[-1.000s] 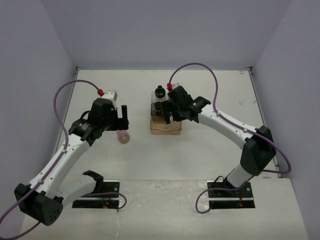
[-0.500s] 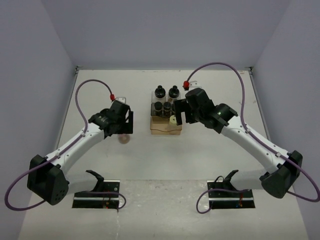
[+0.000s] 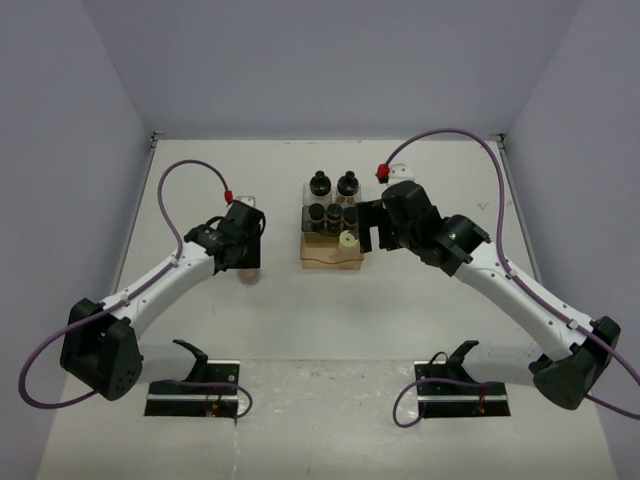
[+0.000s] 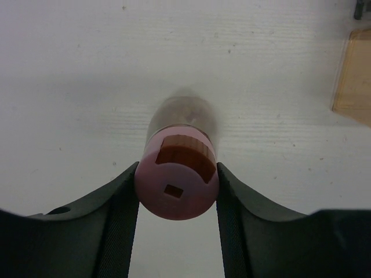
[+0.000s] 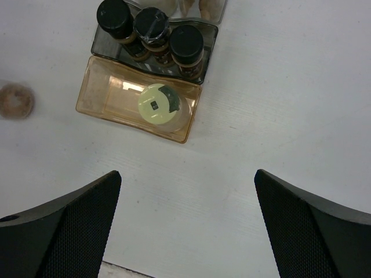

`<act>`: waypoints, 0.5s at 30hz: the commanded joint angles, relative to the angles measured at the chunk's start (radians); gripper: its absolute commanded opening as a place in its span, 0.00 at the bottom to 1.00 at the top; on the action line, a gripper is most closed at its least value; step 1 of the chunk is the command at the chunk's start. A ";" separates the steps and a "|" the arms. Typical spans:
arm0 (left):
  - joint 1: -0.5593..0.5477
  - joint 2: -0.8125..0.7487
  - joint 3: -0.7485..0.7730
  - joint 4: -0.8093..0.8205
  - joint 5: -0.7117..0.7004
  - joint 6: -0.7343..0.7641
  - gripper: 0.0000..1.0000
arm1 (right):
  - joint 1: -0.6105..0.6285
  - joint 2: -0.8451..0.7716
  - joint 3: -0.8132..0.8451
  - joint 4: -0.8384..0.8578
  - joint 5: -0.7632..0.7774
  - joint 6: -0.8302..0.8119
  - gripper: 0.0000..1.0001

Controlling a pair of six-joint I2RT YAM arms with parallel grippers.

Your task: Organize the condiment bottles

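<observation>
What the things looked made of
The small round clear jar with the pink cap [image 4: 177, 185] had a smooth, dull plastic lid. The fingers [image 4: 119, 226] of the left gripper [image 4: 177, 194] looked like smooth dark plastic, while the fingers [image 5: 64, 226] of the right gripper [image 5: 185, 174] had a rough, dotted black skin. The stepped tan and grey plastic rack [image 5: 110, 95] was shiny and see-through. The black jar caps [image 5: 186, 41] shone a little. The white table [image 5: 261, 116] looked dull.

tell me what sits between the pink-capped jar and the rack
Nothing: only bare table lies between the pink-capped jar, in the left claw, and the rack's tan tier; the left wrist view shows it.
</observation>
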 commanded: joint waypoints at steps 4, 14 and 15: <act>-0.031 -0.077 0.120 0.043 0.117 0.066 0.00 | -0.004 -0.012 0.004 -0.008 0.054 -0.007 0.99; -0.159 0.039 0.405 0.045 0.137 0.078 0.00 | -0.017 0.003 0.009 -0.014 0.062 0.001 0.99; -0.171 0.075 0.419 0.046 0.137 0.081 0.00 | -0.019 0.002 0.010 -0.017 0.063 0.002 0.99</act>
